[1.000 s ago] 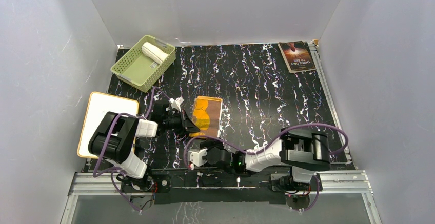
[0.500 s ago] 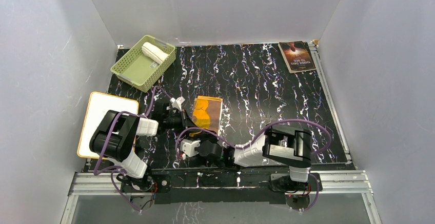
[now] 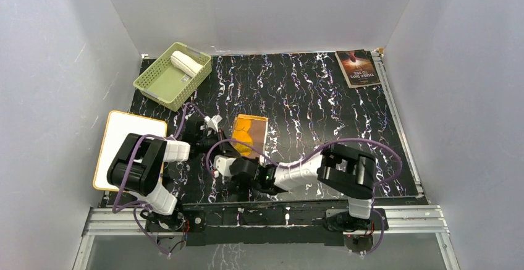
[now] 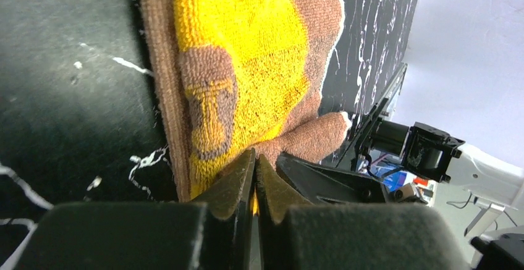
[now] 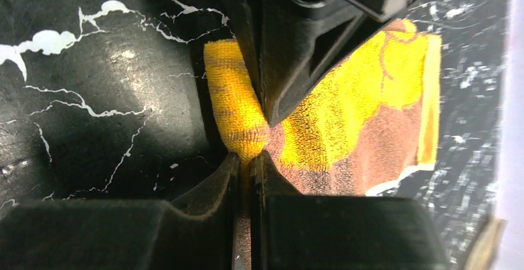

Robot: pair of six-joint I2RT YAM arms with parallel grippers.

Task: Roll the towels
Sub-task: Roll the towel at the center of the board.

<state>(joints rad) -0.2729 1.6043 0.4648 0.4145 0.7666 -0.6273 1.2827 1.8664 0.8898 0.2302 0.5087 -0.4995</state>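
The mustard-yellow towel [image 3: 249, 131] with tan-brown patches lies on the black mat, its near end bunched up. My left gripper [image 3: 226, 141] is at its near left corner, shut on the towel edge [image 4: 247, 54]; the jaws [image 4: 255, 159] pinch yellow cloth. My right gripper [image 3: 240, 157] is at the near end, shut on a folded yellow ridge of the towel [image 5: 358, 109] at the jaw tips [image 5: 245, 159]. The two grippers sit close together. The cream-white towel [image 3: 185, 63] lies rolled in the green basket [image 3: 162, 84].
A dark-covered book [image 3: 358, 67] lies at the far right corner. A white board [image 3: 128, 146] with an orange rim lies at the left, beside the left arm. Grey walls close in three sides. The right arm reaches across the near edge.
My right arm has swung left and forward along the near edge to the yellow towel's near end. The towel's near end has bunched up and it looks shorter. The left gripper barely moved.
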